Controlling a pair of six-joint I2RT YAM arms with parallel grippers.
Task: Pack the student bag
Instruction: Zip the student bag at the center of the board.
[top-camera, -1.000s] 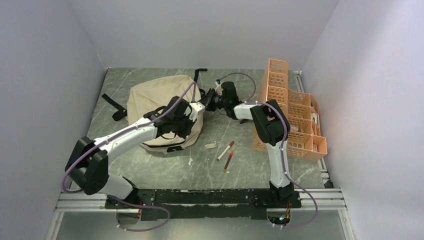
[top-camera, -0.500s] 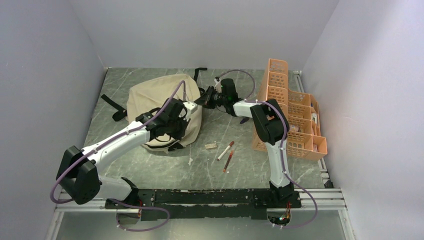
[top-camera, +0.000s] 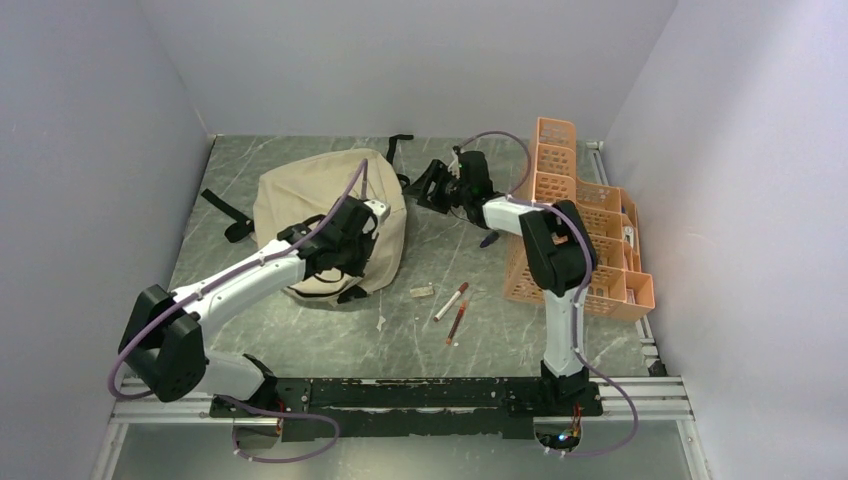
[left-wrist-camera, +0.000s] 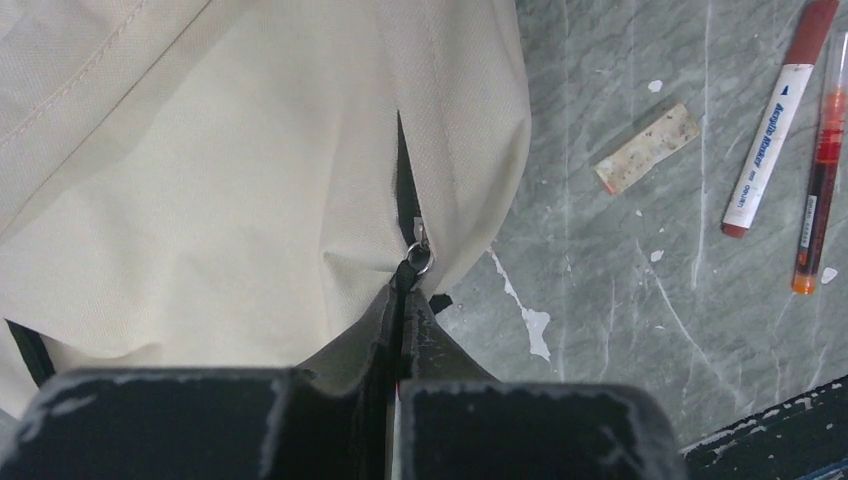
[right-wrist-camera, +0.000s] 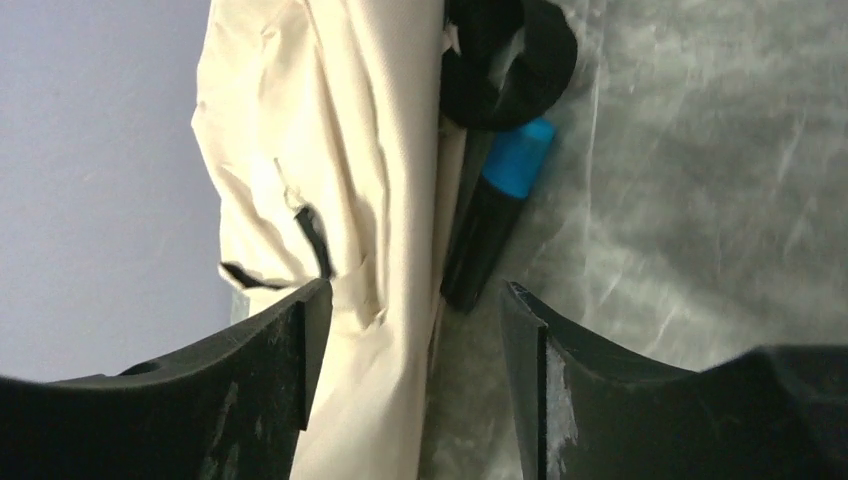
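Student bag (top-camera: 310, 200) slumps far left on the surface (top-camera: 480, 330), its zipper slit running straight toward the left hand (left-wrist-camera: 397, 390), which is clamped on the zipper pull (left-wrist-camera: 417, 255) itself. The right hand (right-wrist-camera: 412, 295), spread and empty, hovers beside its right edge.

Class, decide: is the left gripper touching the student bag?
Touching. The left wrist view shows the left gripper pinching the student bag's zipper pull.
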